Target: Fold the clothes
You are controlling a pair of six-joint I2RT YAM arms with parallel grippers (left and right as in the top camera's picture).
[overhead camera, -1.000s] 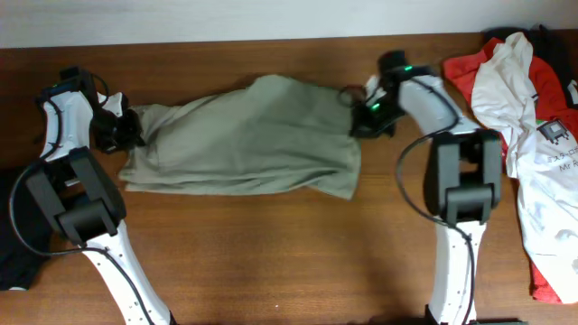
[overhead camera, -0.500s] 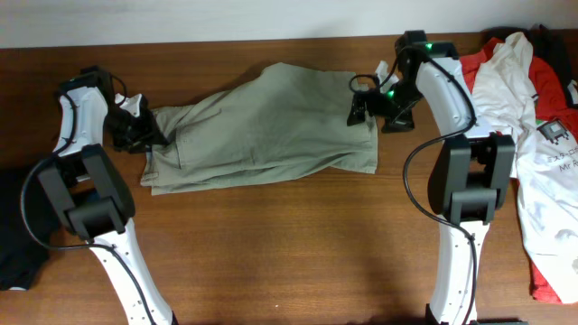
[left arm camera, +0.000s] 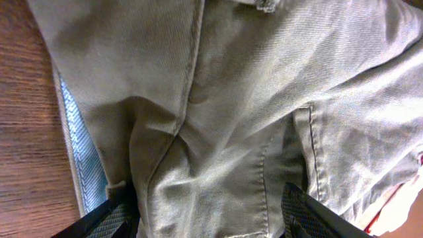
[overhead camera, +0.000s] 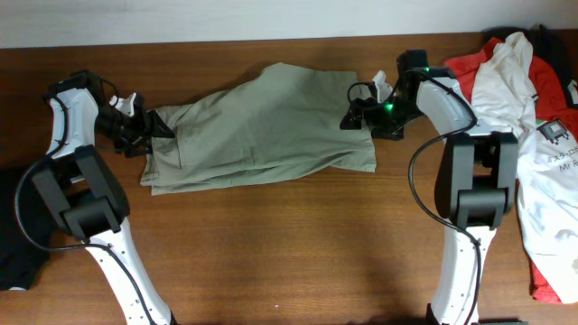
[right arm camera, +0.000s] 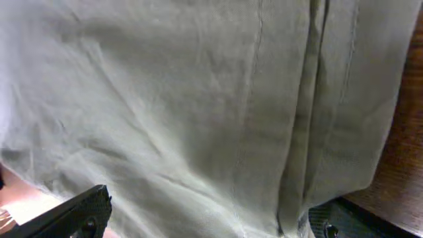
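The clothes (overhead camera: 262,126), a khaki trousers-like garment, lie flat across the back of the table with one end at each arm. My left gripper (overhead camera: 143,132) sits at their left end. In the left wrist view this left gripper (left arm camera: 211,213) is open. Its dark fingers (left arm camera: 111,218) stand wide apart over seamed cloth, and the pale blue lining (left arm camera: 82,152) shows at the edge. My right gripper (overhead camera: 358,114) is at the garment's right end. Up close the right gripper (right arm camera: 211,218) is open too, with loose khaki fabric (right arm camera: 198,112) spread between its fingers (right arm camera: 82,211).
A white printed T-shirt (overhead camera: 533,108) lies over a red garment (overhead camera: 465,68) at the right edge of the wooden table (overhead camera: 289,253). A black garment (overhead camera: 13,239) lies at the left edge beside the left arm's base.
Both grippers have gone from shut on the garment's ends to open. The garment has shifted right and back and has settled flatter on the table.
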